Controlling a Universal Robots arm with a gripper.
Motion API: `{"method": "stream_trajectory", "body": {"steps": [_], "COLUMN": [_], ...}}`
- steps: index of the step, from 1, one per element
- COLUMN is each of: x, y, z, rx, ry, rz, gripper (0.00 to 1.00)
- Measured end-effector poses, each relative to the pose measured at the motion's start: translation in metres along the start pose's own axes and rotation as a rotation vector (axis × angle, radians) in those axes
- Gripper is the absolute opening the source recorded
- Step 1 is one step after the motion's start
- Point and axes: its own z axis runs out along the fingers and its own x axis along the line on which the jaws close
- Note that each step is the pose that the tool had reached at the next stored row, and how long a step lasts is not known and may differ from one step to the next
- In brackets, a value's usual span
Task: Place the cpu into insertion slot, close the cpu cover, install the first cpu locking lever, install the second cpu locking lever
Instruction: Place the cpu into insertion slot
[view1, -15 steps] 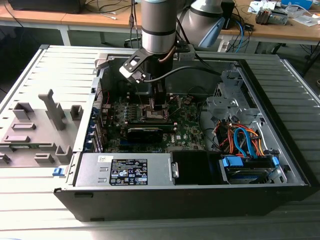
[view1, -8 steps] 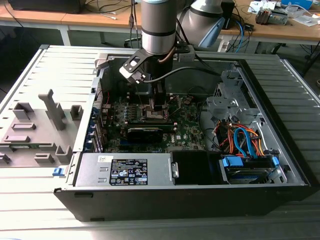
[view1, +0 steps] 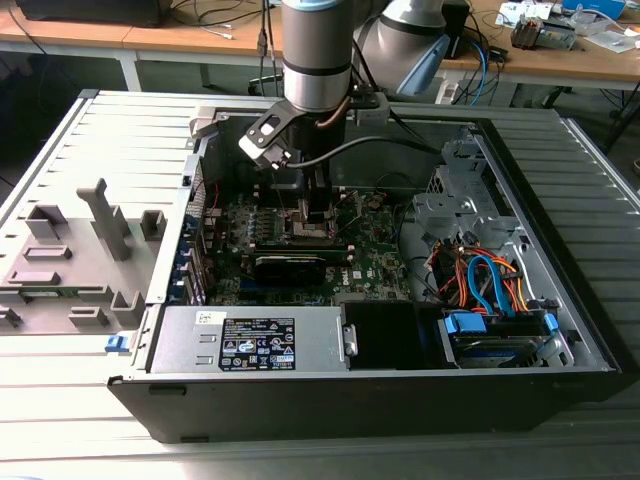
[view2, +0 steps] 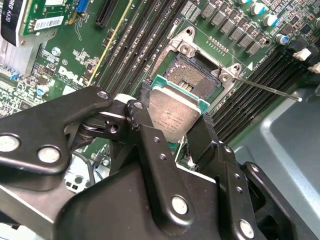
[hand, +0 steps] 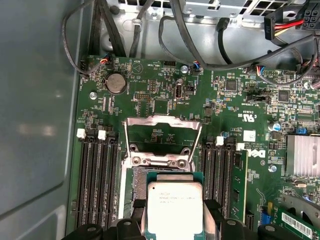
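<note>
Standing by the open computer case (view1: 400, 400) here. The gripper (view1: 318, 215) is down inside over the green board (hand: 165, 95). In the exterior view it's at about 1 o'clock from the long black card (view1: 290, 268), with the blue cables (view1: 485, 280) off at 4 o'clock. Its 2 fingers (view2: 202, 137) are pinching the cpu (view2: 175, 112) by opposite edges, silver top facing the wrist cameras. The chip hangs just over the insertion slot (view2: 197, 75), overlapping 1 side of it, but it's not seated as far as I can judge. The cpu cover (hand: 162, 119) is flipped open, and a thin locking lever (view2: 265, 89) sticks out unlatched. So step 1 of 4 is in progress; the cover and both levers aren't done yet.
</note>
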Motion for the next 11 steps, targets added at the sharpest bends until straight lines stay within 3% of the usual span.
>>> {"method": "stream_trajectory", "body": {"steps": [11], "x": [0.0001], "y": [-0.0001], "z": [0.0024], "rx": [0.0000], "ry": [0.0000], "rz": [0.000], "gripper": [0.54]}}
